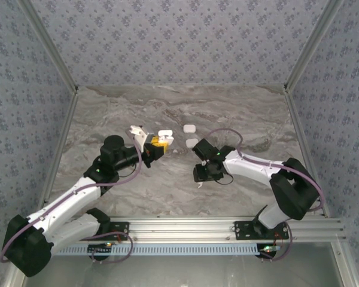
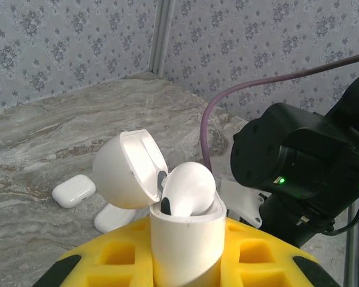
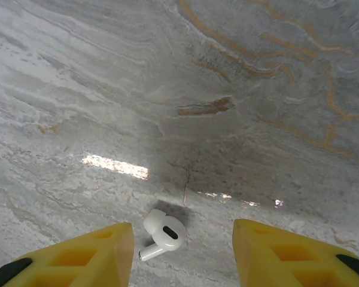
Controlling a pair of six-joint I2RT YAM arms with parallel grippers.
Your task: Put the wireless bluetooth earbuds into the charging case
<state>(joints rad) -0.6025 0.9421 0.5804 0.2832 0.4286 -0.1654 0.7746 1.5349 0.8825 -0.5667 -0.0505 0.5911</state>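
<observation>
Our left gripper (image 2: 185, 260) is clamped tight on the open charging case (image 2: 185, 239), lid flipped back, and we see a white earbud (image 2: 188, 188) poking up out of it, not fully seated. Our right gripper (image 3: 182, 254) hangs partly open just over the surface (image 3: 167, 89), with a loose earbud (image 3: 163, 233) lying between its fingers, untouched.

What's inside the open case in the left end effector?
One white earbud, head poking out of the case. Its stem and the other slot are hidden by the head and the case wall.
</observation>
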